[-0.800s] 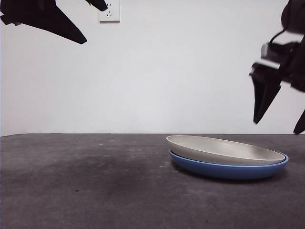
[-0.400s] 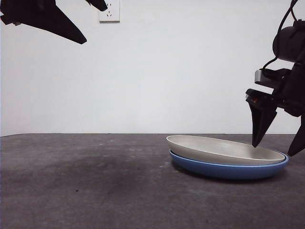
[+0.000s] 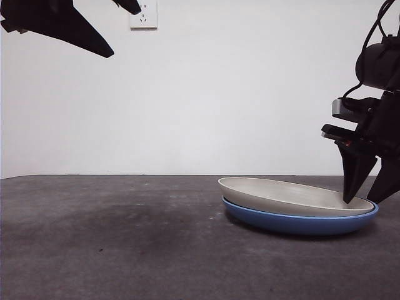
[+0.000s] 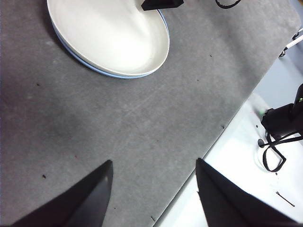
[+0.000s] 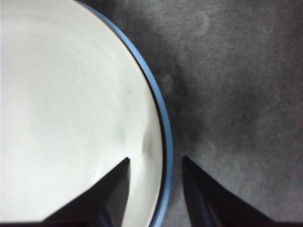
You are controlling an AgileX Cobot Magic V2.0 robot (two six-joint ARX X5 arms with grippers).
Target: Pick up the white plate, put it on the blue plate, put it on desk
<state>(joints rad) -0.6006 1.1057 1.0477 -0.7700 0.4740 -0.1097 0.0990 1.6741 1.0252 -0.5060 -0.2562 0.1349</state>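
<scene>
The white plate (image 3: 294,195) sits nested in the blue plate (image 3: 300,223), the pair resting on the counter (image 3: 125,244). The white plate lies slightly tilted in the stack, its rim higher on the side away from my right gripper (image 3: 365,201). Only a thin blue edge shows around it in the right wrist view.

My right gripper (image 5: 154,165) is at the stack's edge with its jaws apart, straddling both rims: one jaw over the white plate's (image 5: 71,118) inner slope, the other outside the blue plate's (image 5: 163,137) rim, above bare counter (image 5: 236,94). Whether the inner tip already touches the white surface I cannot tell.

Judgement: the stacking looks done, and the step in hand appears to be gripping the stack at the rim to move it. To do it well, the outer jaw should go low enough to get under the blue rim, so both plates are taken together, not the white one alone. Close squarely across the rim; a shallow bite risks the plates slipping or separating.

My left gripper (image 4: 151,189) waits well away from the plates, jaws apart, holding nothing.
</scene>
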